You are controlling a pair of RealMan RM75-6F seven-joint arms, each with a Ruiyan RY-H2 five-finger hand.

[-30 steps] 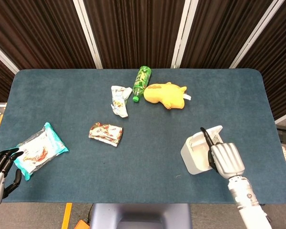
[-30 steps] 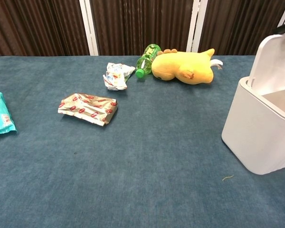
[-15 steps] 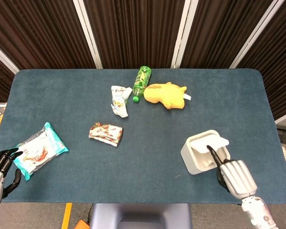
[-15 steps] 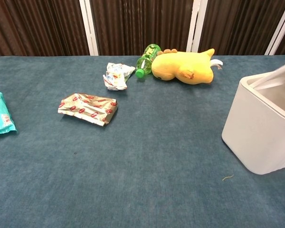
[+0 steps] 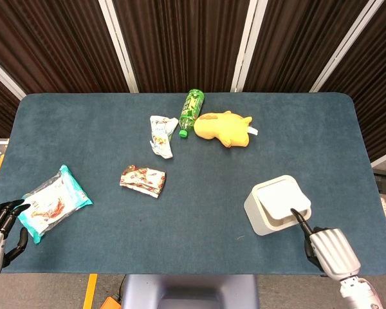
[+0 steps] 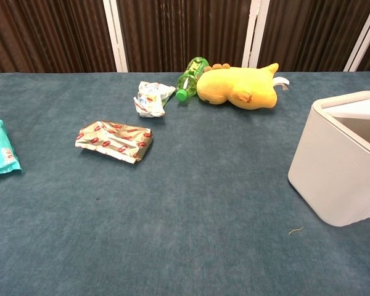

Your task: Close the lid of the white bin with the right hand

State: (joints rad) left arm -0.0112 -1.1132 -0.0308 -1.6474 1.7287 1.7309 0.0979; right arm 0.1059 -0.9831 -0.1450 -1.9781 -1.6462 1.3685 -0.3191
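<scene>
The white bin (image 5: 262,212) stands at the table's near right, and in the chest view the bin (image 6: 333,172) fills the right edge. Its lid (image 5: 282,199) is tilted partway down over the opening, not yet flat; the chest view shows the lid (image 6: 357,109) sunk just inside the rim. My right hand (image 5: 331,251) is just in front of the bin toward the near table edge, one dark finger pointing at the lid's near edge, holding nothing. My left hand (image 5: 1,219) hangs at the table's near left corner, fingers apart and empty, beside a teal packet (image 5: 53,201).
A yellow plush toy (image 5: 224,128) and a green bottle (image 5: 191,111) lie at the far middle. A crumpled white wrapper (image 5: 161,135) and a red-patterned snack pack (image 5: 142,179) lie left of centre. The dark blue table (image 5: 199,244) ends close in front of the bin.
The bin's lid swung from upright down to nearly closed. My right hand drew back from the bin toward the near table edge. The left hand stayed put.
</scene>
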